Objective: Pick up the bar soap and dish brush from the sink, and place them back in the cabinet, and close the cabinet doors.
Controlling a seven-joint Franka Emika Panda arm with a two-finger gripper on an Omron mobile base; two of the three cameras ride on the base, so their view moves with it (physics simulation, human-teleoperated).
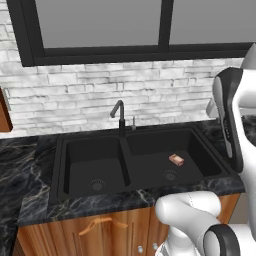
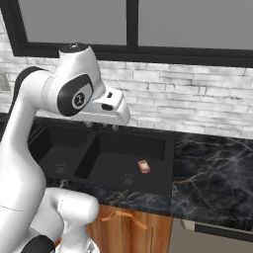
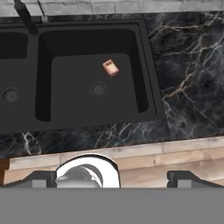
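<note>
Black double sink (image 1: 65,165) sitting in dark marbled counter (image 2: 217,173); white brick wall (image 1: 75,95) and dark-framed window (image 1: 100,52) standing behind. Bar soap (image 3: 110,68) lying on floor of right basin, at 1 o'clock from drain (image 3: 98,89), touching nothing. Faucet (image 1: 119,116) rising behind basin divider. Gripper (image 3: 113,178) hovering above counter front edge, jaws standing wide apart, holding nothing. Wooden lower cabinets (image 1: 100,230) showing below.

No readable text, label, brand or number anywhere; none on any surface in view
</note>
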